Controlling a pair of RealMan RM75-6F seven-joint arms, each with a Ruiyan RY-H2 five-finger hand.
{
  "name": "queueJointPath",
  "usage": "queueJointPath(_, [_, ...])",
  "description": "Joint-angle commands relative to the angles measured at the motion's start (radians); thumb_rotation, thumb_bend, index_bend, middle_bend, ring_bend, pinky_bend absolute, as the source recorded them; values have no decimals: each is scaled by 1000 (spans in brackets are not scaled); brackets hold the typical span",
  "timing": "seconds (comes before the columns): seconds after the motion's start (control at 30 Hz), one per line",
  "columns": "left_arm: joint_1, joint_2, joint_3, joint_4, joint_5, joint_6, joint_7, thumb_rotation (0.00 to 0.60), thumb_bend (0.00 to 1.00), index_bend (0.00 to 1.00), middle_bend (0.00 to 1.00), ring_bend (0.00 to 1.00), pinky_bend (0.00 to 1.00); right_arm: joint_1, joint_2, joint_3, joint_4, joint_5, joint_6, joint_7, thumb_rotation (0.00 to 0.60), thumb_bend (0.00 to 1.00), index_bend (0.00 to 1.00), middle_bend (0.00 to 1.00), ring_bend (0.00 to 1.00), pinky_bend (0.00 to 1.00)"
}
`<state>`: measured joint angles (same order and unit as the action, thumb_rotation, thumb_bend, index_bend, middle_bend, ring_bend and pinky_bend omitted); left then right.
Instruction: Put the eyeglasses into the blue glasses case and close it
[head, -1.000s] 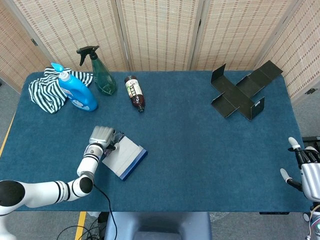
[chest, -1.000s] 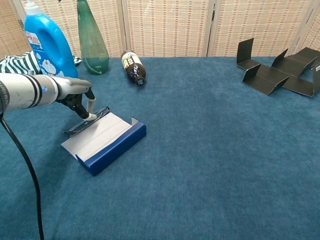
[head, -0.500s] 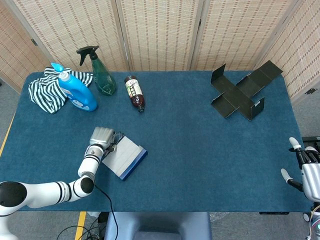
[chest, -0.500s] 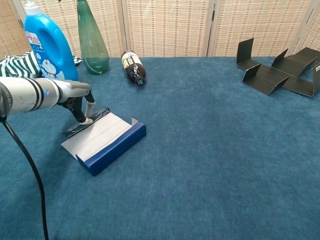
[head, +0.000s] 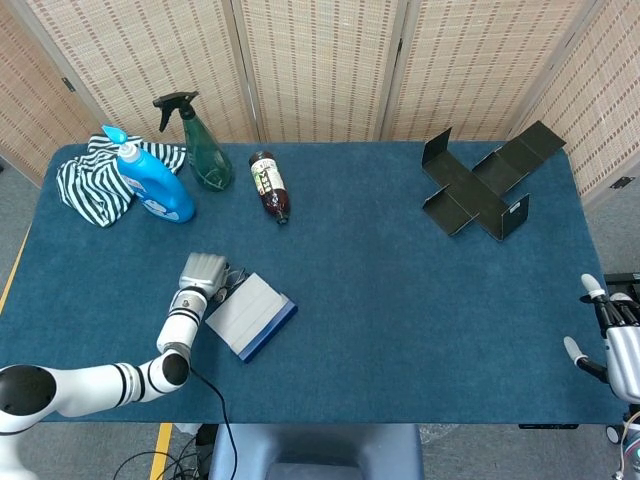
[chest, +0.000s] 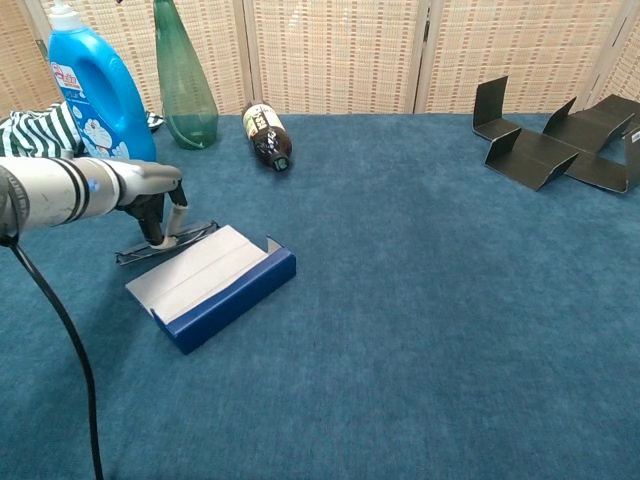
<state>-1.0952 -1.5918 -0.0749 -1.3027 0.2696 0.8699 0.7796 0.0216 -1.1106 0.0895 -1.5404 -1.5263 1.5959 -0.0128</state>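
The robot's left hand (chest: 155, 200) pinches the dark eyeglasses (chest: 165, 244) with its fingers (chest: 175, 220) at the far-left edge of the open blue glasses case (chest: 215, 285), the frames low over the blue-carpeted counter (head: 400, 290) just outside the case's pale lining. The case lies open at the front left of the counter. At the back left stand a blue detergent bottle (chest: 95, 95) with a cartoon figure on its label, its writing too small to read, a green spray bottle (chest: 185, 85) and a striped cloth (head: 85, 180); a brown bottle (chest: 267, 135) lies on its side nearby. Folded dark card dividers (head: 485, 185) sit at the far right. The right hand (head: 615, 345), fingers apart and empty, waits off the counter's right edge.
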Motion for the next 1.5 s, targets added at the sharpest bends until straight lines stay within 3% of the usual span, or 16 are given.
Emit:
queueJointPath(0.03, [6, 8, 0, -14, 16, 11, 0, 600, 426, 623, 1000, 967, 996, 0, 0, 0, 0, -1, 1, 0, 600, 270, 52, 313, 367, 254])
queueJointPath(0.57, [49, 99, -27, -273, 122, 101, -45, 600, 427, 628, 1000, 967, 999, 4, -3, 1, 2, -7, 0, 3, 600, 270, 52, 316, 370, 254])
queueJointPath(0.73, [53, 71, -36, -284, 148, 145, -51, 599, 428, 625, 1000, 968, 1000, 0, -2, 1, 5, -3, 1, 7, 600, 270, 52, 317, 370, 254])
queueJointPath(1.13, [42, 56, -49, -356, 91, 132, -37, 600, 427, 601, 1000, 971, 1000, 3, -7, 2, 16, 3, -8, 17, 600, 270, 52, 319, 372, 254])
queueJointPath(1.23, [32, 44, -49, -358, 76, 111, -35, 600, 426, 534, 1000, 975, 1000, 2, -7, 2, 19, 4, -7, 19, 600, 270, 52, 319, 373, 254])
queueJointPath(1.4, [18, 45, -51, -365, 54, 95, -33, 599, 417, 309, 1000, 975, 1000, -1, -7, 3, 22, 9, -6, 23, 600, 270, 52, 319, 376, 254])
queueJointPath(1.5, [20, 64, -56, -390, 72, 106, -43, 599, 406, 229, 1000, 975, 1000, 0, -8, 4, 24, 12, -8, 24, 600, 270, 51, 319, 378, 254])
